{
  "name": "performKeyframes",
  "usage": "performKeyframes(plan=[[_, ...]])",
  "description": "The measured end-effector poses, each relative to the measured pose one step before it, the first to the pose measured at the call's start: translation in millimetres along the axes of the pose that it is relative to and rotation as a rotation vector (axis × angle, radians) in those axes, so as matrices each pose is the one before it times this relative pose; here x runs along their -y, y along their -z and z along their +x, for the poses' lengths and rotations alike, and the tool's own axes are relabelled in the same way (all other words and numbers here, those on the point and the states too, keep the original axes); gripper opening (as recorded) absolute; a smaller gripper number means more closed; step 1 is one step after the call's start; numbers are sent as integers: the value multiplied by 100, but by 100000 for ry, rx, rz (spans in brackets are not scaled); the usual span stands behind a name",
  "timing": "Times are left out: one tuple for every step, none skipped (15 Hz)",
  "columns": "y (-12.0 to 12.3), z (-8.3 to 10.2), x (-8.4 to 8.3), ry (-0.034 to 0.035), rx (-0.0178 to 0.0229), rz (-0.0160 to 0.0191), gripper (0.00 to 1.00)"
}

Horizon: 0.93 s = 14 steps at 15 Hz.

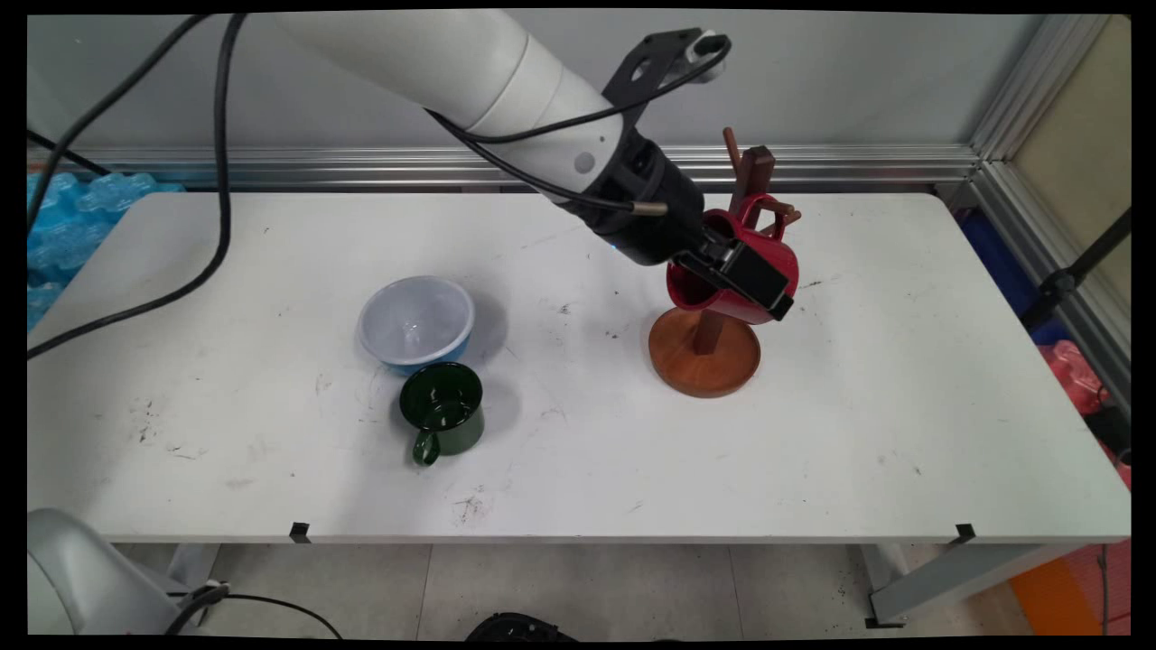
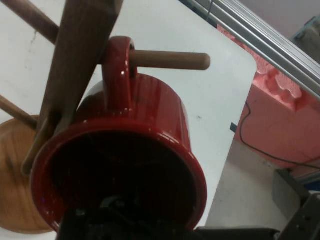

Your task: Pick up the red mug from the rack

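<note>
1. The black two-finger tool is clamped on the rim of a glossy red ceramic mug; in the main view one finger lies along the mug's outer wall while the other goes into its mouth.
2. The hand view looks straight into the mug's dark interior, and the linkage at the bottom edge hides the fingertips there.
3. Both views show that the mug's red loop handle is threaded over a round wooden peg, whose blunt end sticks out past the handle.
4. That peg belongs to a dark brown wooden mug tree, whose upright post runs just beside the mug, touching its wall in the hand view.
5. The main view shows the mug tilted, its mouth turned up and toward the arm, held up off the tree's round wooden base.
6. Only the main view shows the other things on the white table: a white bowl with a blue outside and a dark green enamel mug, touching or nearly so, both well apart from the tool to its left.
7. The green mug stands upright with its handle toward the near edge.
</note>
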Motion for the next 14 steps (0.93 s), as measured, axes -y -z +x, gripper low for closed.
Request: performKeyframes(plan=[[-241, 41, -14, 395, -193, 38, 100], [-193, 39, -23, 285, -183, -23, 100], [-194, 43, -44, 298, -239, -118, 100], [-144, 31, -41, 225, -221, -131, 100], [-88, 21, -26, 124, -133, -84, 100], [-118, 35, -21, 151, -222, -95, 100], [-139, 44, -20, 153, -234, -81, 100], [-110, 46, 3, 158, -262, -32, 100], [-88, 55, 6, 223, -324, -82, 0], [-61, 45, -3, 141, -261, -109, 0], [-39, 19, 5, 99, -124, -51, 0], [-56, 22, 2, 90, -165, -75, 0], [-44, -1, 2, 7, -41, -67, 0], [-24, -22, 7, 16, 18, -48, 0]])
